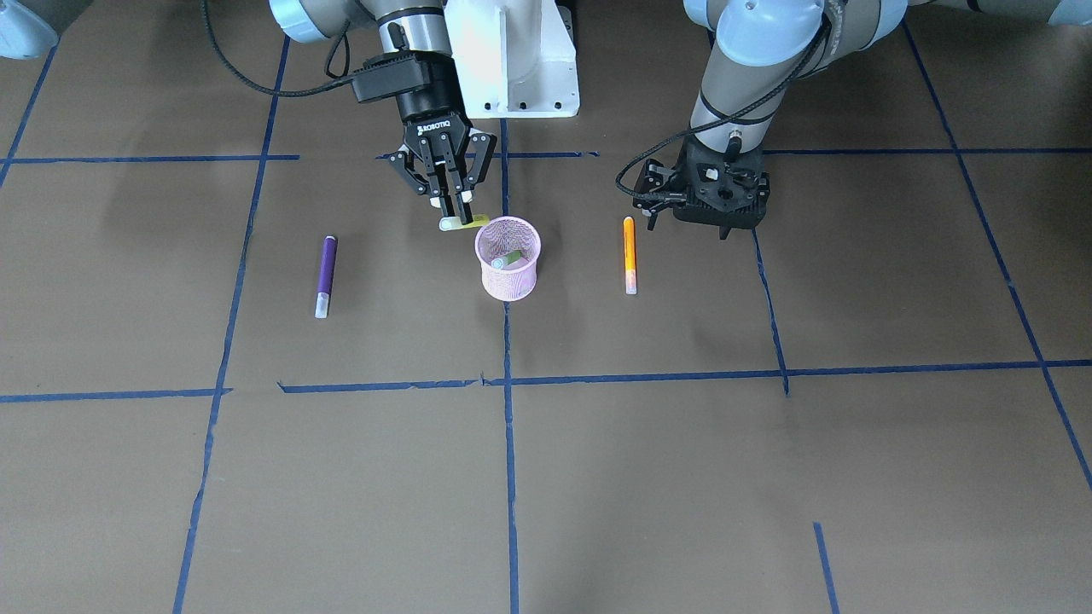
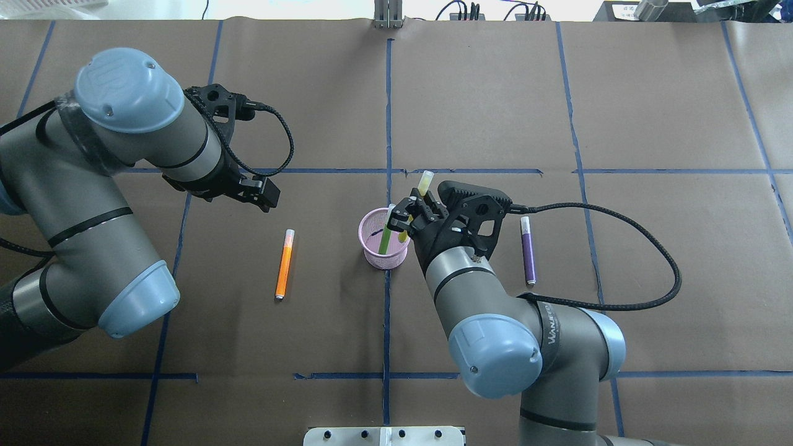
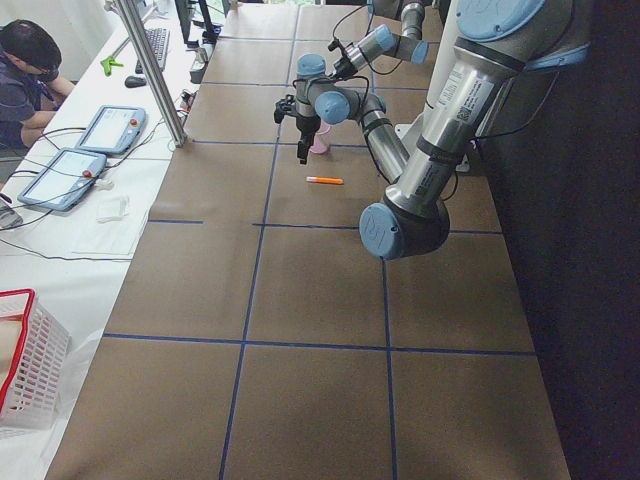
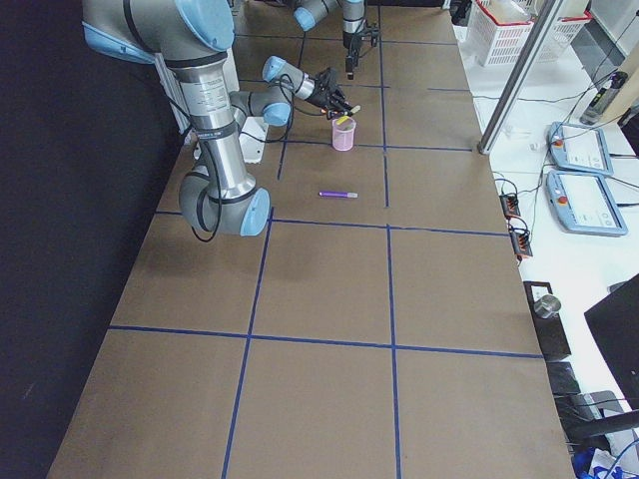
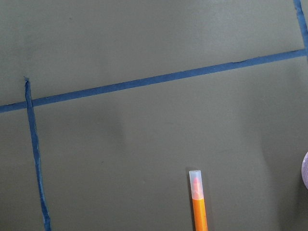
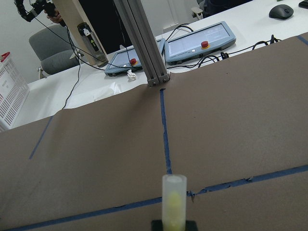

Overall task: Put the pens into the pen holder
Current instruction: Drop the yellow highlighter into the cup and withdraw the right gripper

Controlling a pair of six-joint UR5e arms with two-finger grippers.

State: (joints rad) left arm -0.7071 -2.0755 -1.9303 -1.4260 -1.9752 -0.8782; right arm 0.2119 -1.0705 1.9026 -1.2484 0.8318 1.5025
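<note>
The pink mesh pen holder (image 1: 509,281) stands at the table's middle, also in the overhead view (image 2: 372,251). A green pen (image 1: 510,257) leans inside it. My right gripper (image 1: 456,209) is shut on a yellow pen (image 1: 465,223), tilted, its lower end at the holder's rim and its pale cap (image 6: 173,192) pointing away. The purple pen (image 1: 326,275) lies flat on my right of the holder. The orange pen (image 1: 630,254) lies flat on my left, also in the left wrist view (image 5: 198,207). My left gripper (image 1: 723,223) hovers just behind the orange pen; it is open.
Brown paper with blue tape lines (image 1: 508,426) covers the table. The robot's white base (image 1: 512,60) stands behind the holder. Beyond the table's far edge are an aluminium post (image 6: 144,43), control tablets (image 6: 199,41) and an operator (image 3: 25,75).
</note>
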